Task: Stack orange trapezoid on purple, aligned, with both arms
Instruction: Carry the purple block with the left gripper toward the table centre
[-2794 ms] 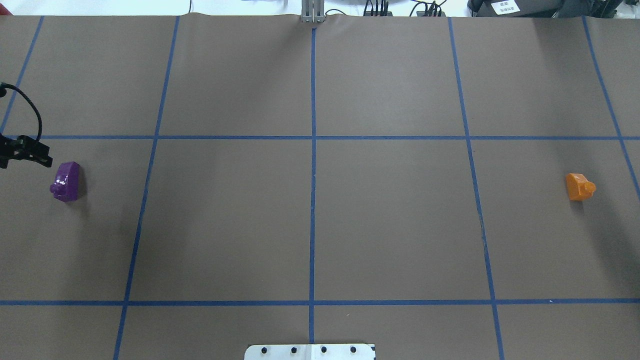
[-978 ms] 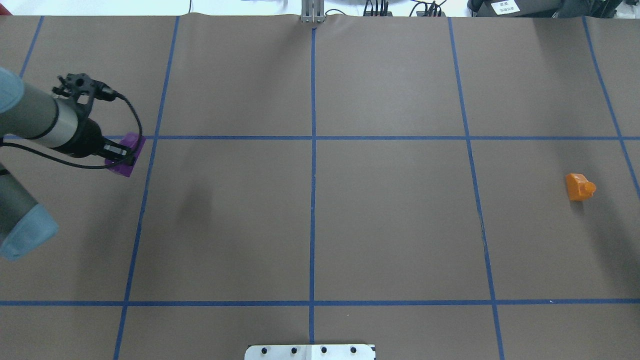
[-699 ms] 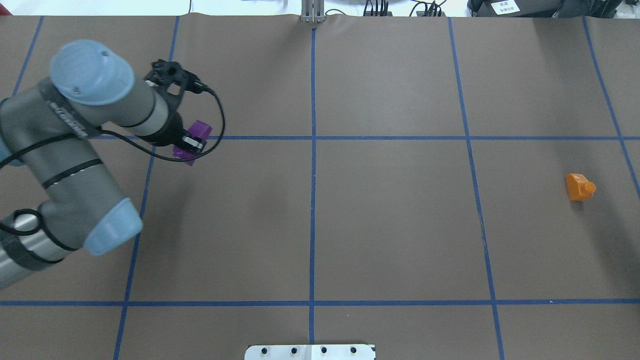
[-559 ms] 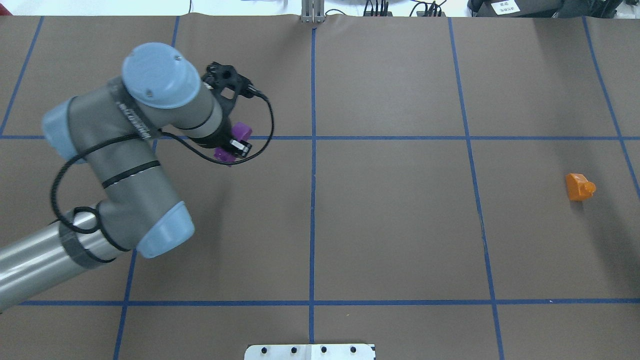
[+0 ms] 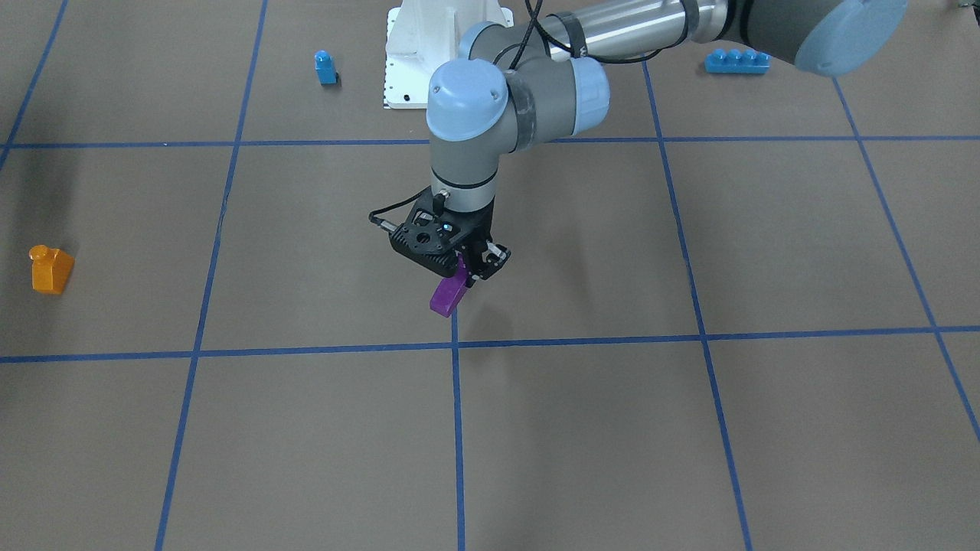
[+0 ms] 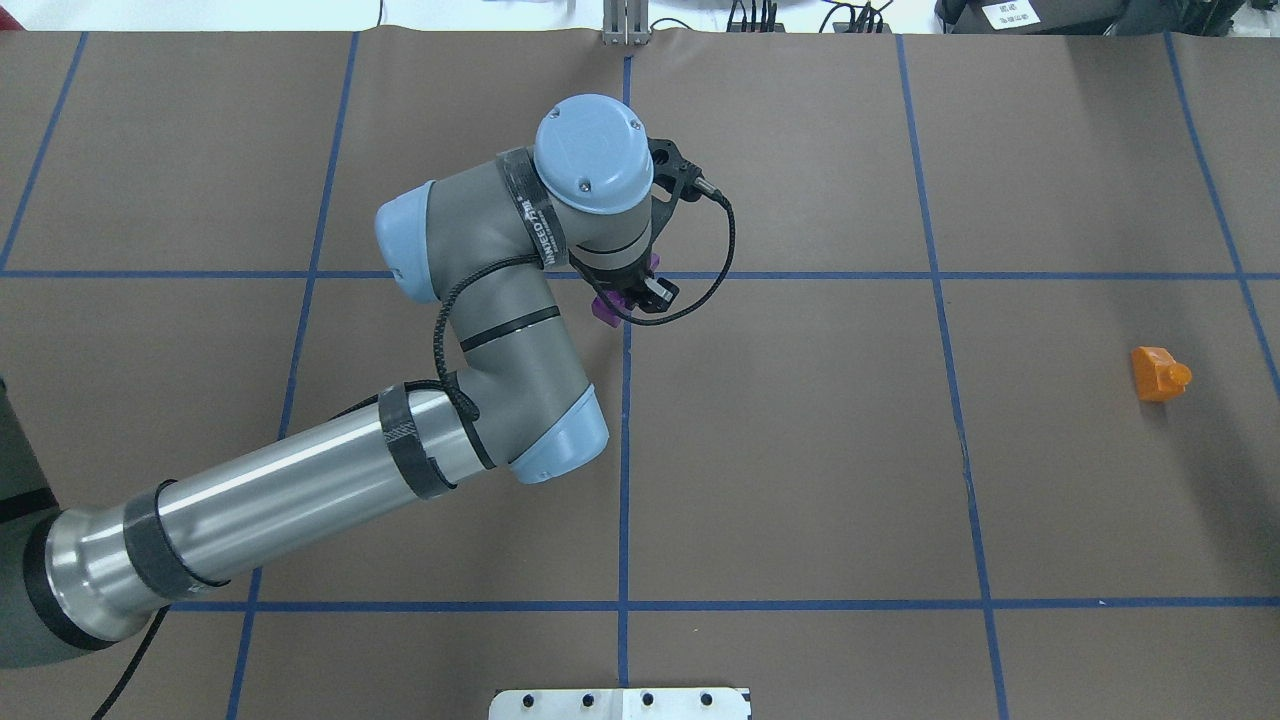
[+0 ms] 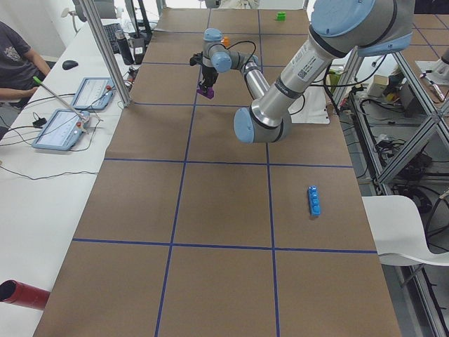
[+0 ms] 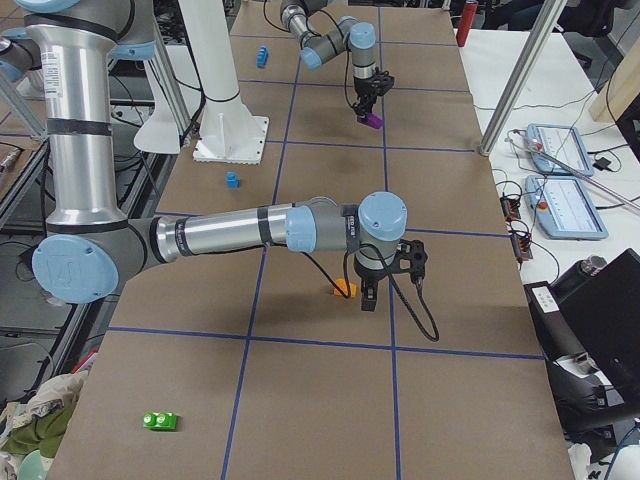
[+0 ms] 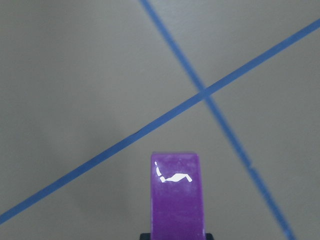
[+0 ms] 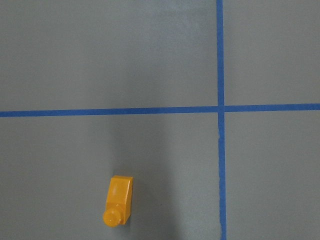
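Observation:
My left gripper (image 5: 462, 274) is shut on the purple brick (image 5: 448, 295) and holds it, tilted, above the middle of the table near the crossing of two tape lines. The brick also shows in the overhead view (image 6: 603, 311), mostly under the wrist, and in the left wrist view (image 9: 177, 200). The orange trapezoid (image 6: 1160, 373) lies on its side at the far right of the table, stud pointing sideways; it also shows in the front view (image 5: 50, 268) and the right wrist view (image 10: 120, 201). My right gripper (image 8: 371, 301) shows only in the right side view, close beside the orange trapezoid (image 8: 345, 289); it is open.
A small blue brick (image 5: 325, 67) and a long blue brick (image 5: 736, 60) lie near the robot's white base (image 5: 406, 69). A green brick (image 8: 160, 421) lies at the table's right end. Tablets (image 8: 565, 208) sit on the side table.
My left arm has taken the purple brick from the table's left edge, lifted it and carried it rightward to the centre. The orange trapezoid has not moved.

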Tool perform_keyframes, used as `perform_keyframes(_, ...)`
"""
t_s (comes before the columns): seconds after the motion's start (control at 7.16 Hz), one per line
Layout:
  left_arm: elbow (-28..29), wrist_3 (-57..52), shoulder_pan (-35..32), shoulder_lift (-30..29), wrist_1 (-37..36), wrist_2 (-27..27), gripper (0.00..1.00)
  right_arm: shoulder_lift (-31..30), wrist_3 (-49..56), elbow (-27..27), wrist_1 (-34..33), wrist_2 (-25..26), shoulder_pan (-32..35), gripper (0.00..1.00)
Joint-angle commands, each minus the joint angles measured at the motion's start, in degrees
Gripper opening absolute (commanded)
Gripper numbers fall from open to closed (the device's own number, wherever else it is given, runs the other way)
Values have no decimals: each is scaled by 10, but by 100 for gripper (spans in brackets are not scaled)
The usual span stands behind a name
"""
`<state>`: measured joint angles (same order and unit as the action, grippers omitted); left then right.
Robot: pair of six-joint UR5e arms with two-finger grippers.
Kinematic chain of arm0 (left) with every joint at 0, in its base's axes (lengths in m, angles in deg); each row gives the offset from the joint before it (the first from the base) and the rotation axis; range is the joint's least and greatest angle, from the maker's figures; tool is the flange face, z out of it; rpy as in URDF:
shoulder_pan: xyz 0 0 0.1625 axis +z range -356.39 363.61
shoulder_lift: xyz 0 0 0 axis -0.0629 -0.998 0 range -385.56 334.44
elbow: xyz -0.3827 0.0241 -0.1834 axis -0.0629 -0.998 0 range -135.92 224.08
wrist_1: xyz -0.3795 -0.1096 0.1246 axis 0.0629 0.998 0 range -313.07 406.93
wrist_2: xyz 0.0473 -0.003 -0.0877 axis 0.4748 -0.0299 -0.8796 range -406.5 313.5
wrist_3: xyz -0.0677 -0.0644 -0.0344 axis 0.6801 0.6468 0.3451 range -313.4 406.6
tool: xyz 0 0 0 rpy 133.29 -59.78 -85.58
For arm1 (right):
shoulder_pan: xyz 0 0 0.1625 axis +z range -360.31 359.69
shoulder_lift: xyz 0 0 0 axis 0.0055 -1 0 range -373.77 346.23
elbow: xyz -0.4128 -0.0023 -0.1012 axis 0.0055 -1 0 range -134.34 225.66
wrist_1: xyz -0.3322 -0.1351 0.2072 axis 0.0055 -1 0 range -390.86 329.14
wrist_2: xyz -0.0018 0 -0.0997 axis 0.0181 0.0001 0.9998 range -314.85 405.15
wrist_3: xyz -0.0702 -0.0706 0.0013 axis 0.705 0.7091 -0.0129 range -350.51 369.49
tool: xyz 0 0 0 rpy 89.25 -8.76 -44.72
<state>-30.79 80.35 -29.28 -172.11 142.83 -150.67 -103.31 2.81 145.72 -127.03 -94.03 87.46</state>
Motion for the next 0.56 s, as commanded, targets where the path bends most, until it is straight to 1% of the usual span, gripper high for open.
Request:
perform_keyframes(0.0, 55, -2, 9, -12, 43, 14, 0, -4, -18, 5, 1, 2, -13, 100)
perform_keyframes(0.14, 56, -2, 10, -11, 42, 15, 0, -25, -20, 28, 11, 10, -16, 100)
perform_keyframes(0.28, 55, -2, 10, -12, 39, 15, 0, -62, -60, 35, 84, 23, -24, 100)
perform_keyframes(0.42, 56, -6, 10, -11, 39, 16, 0, -81, -161, 35, 185, 26, -48, 100)
